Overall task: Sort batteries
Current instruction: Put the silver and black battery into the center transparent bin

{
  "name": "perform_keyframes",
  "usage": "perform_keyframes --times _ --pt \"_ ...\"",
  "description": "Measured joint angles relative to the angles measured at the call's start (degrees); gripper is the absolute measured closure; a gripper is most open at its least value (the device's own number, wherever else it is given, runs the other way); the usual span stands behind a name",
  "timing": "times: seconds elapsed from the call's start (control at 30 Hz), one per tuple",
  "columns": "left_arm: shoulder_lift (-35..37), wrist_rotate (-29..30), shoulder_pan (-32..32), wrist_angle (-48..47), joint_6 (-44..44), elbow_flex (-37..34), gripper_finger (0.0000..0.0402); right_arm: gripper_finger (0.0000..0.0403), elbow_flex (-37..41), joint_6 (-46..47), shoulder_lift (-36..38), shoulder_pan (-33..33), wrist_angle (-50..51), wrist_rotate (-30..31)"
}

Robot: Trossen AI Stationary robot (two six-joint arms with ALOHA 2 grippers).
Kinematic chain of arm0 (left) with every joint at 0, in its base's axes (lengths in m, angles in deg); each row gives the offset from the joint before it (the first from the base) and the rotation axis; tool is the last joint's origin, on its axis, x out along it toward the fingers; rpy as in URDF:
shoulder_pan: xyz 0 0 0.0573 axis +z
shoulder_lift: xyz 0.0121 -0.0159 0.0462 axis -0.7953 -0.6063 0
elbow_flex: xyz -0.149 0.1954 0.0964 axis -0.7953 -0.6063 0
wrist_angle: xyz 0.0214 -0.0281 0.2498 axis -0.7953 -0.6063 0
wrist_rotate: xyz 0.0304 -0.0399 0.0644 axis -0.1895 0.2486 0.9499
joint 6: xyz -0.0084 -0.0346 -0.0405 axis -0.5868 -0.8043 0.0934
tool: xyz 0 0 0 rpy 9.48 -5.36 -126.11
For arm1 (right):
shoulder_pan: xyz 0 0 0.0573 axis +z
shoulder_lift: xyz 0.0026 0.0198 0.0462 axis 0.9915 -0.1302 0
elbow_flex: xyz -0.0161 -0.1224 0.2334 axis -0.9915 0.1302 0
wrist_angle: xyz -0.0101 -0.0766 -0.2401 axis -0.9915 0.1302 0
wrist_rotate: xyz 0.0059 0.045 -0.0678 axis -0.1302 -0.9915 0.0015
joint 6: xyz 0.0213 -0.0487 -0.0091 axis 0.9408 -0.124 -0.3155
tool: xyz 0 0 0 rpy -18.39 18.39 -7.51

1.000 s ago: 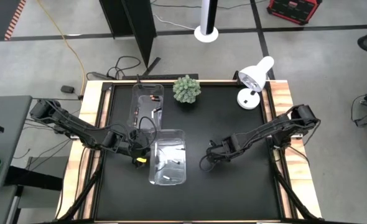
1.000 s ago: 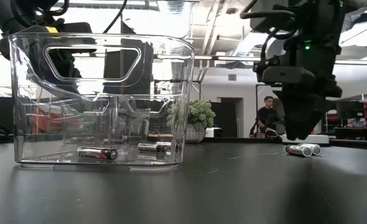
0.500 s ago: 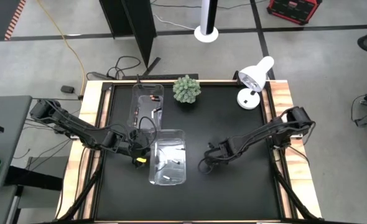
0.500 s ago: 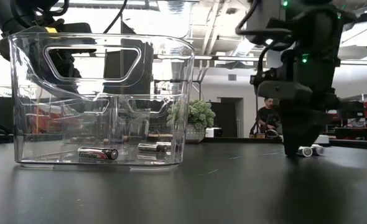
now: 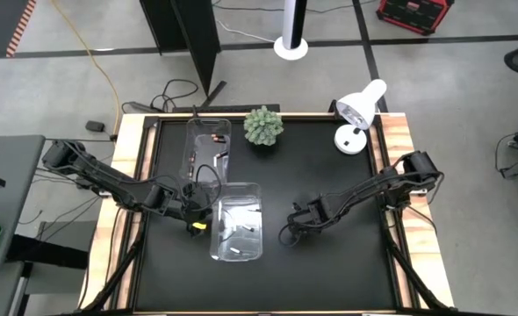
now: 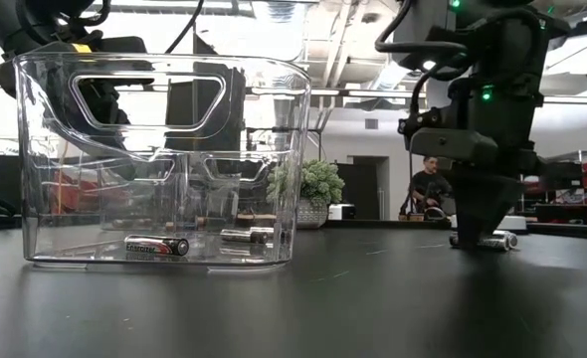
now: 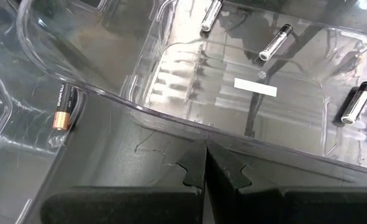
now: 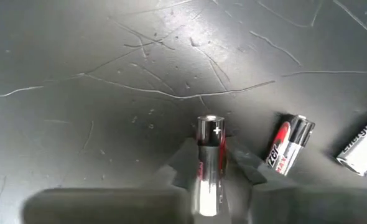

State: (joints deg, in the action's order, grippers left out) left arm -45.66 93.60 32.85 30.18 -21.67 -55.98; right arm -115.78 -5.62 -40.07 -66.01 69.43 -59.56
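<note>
My right gripper [image 8: 209,167] is down at the table right of the near clear bin [image 5: 239,221] and is shut on a silver battery with a red label [image 8: 209,146]. Two more silver-and-red batteries [image 8: 290,144] [image 8: 364,149] lie on the black table beside it. The low view shows this gripper [image 6: 478,237] with its tips at the tabletop. White-and-dark batteries [image 7: 275,42] [image 7: 357,102] lie on the near bin's floor. A dark battery with a copper end [image 7: 63,107] lies in the far bin [image 5: 208,145]. My left gripper [image 7: 205,163] is shut, just outside the near bin's left wall. My right gripper pinches the silver battery's body [image 8: 209,155] between its two fingers [image 8: 183,165], coming from above and slanting down. The battery runs along the fingers, and its plus end [image 8: 209,121] sticks out past the tips. It sits low at the tabletop.
A small green plant [image 5: 263,125] and a white desk lamp [image 5: 357,110] stand at the table's far edge. The two clear bins take up the table's left middle. A person [image 6: 428,189] stands in the room behind. Bare black tabletop lies to the near right.
My right gripper has come down from above the table to the tabletop, shifting a little toward the near-left. It now stands in front of the loose batteries in the low view. My left arm has kept still.
</note>
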Motion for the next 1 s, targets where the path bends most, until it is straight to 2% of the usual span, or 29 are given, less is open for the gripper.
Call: perform_keyframes --times 0.13,0.23,0.7,0.9,1.0 --pt "0.00 0.00 0.00 0.00 -0.03 0.02 0.0400 0.0369 -0.02 -2.32 0.00 0.00 -0.34 -0.16" --pt "0.00 0.00 0.00 0.02 -0.12 0.02 0.0400 0.0387 -0.60 -4.14 -0.06 0.00 -0.22 -0.35" --pt "0.00 0.00 0.00 0.04 -0.81 0.02 0.0400 0.0394 -6.28 -17.49 1.36 -0.20 -0.08 1.06" --pt "0.00 0.00 0.00 0.02 -1.12 0.04 0.0400 0.0395 -7.78 -23.52 6.91 0.12 -0.07 7.20" --pt "0.00 0.00 0.00 0.02 -1.18 0.04 0.0400 0.0395 -7.82 -29.27 10.61 0.93 -3.97 11.46"
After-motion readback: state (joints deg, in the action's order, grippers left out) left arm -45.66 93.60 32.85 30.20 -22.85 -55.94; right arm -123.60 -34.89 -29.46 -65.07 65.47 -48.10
